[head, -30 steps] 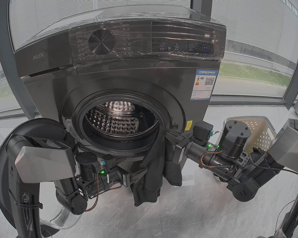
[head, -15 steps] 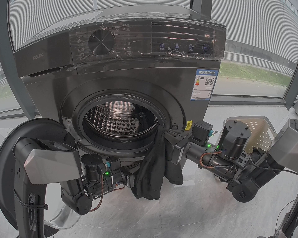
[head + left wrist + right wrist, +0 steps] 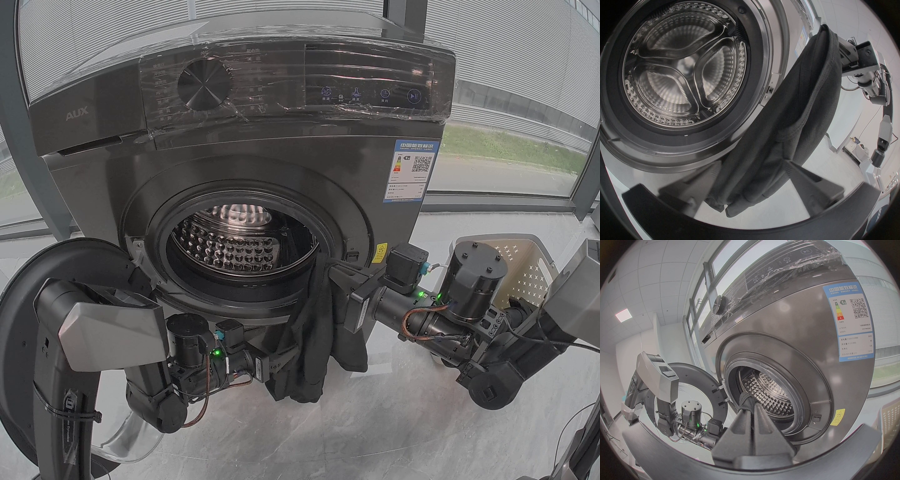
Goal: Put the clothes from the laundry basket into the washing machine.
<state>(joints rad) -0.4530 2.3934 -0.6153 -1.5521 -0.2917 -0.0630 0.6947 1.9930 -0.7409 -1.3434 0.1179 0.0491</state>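
A black garment [image 3: 312, 337] hangs in front of the washing machine [image 3: 250, 156], just right of its open drum [image 3: 240, 240]. My right gripper [image 3: 328, 270] is shut on the garment's top end at the rim of the opening; the right wrist view shows the fingers pressed together on dark cloth [image 3: 746, 397]. My left gripper [image 3: 284, 362] is open lower down. In the left wrist view the garment's [image 3: 793, 112] bottom fold lies between its spread fingers [image 3: 815, 187]. The drum [image 3: 684, 62] holds nothing. The cream laundry basket [image 3: 531, 262] stands on the floor at the right, behind my right arm.
The round machine door [image 3: 62, 275] stands swung open at the left, close behind my left arm. Grey floor tiles [image 3: 375, 431] lie free in front of the machine. Windows [image 3: 519, 125] run behind and to the right.
My left gripper has moved down a little by the garment. The garment's hanging lower end has bunched up higher. The right gripper has kept its hold and hardly moved.
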